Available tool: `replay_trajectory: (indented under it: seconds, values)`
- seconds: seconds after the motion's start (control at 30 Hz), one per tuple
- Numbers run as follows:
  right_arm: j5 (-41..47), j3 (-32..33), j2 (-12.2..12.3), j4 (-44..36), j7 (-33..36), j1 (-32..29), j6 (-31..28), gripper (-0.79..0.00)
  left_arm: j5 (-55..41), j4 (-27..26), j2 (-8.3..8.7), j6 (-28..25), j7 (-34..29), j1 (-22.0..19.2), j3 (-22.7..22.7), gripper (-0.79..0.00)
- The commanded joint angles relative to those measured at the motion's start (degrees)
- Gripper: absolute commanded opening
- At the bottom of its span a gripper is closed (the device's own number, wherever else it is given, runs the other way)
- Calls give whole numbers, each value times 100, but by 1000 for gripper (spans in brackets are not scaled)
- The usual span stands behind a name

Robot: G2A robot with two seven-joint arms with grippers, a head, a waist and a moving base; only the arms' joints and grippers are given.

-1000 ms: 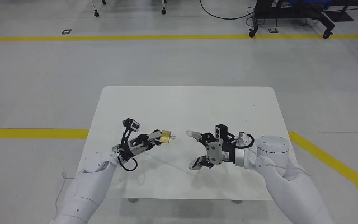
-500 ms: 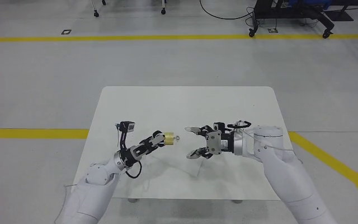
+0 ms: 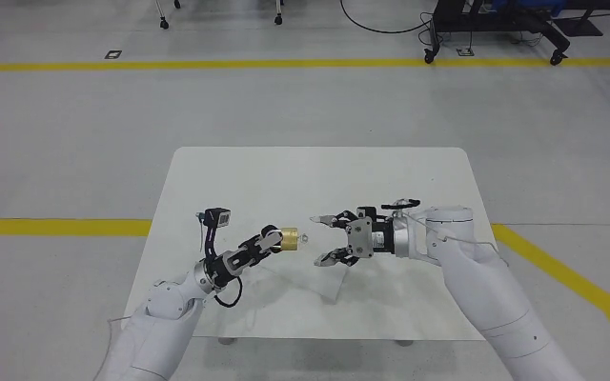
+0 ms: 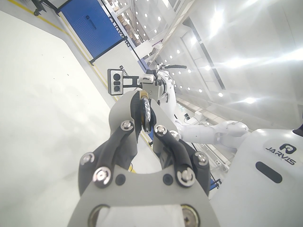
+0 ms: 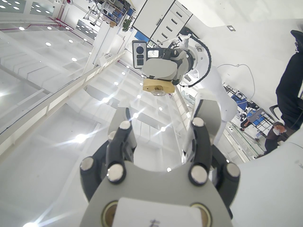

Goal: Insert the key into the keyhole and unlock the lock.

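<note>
The brass padlock [image 3: 289, 235] sits tight in the left gripper [image 3: 275, 237] above the middle of the tabletop [image 3: 286, 181]. The right gripper [image 3: 317, 240], wide open beside it, could bump it loose.

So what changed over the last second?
The right gripper, open, moved in toward the lock; a gap remains. The left gripper carried the lock slightly toward it. Unchanged: left shut on the lock, right open and empty.
</note>
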Motion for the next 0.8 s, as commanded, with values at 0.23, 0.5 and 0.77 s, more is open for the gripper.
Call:
replay_trajectory:
  seconds: [0.23,0.5,0.77]
  values:
    - [-338,30,29,-181,376,-216,-536,-489,437,-144,24,-440,587,159,-103,-785]
    - [-706,-58,41,-186,644,-254,-713,-465,522,37,-6,-513,675,-39,184,-785]
    - [-743,-43,33,-166,666,-276,-838,-465,527,37,2,-499,594,-104,355,-785]
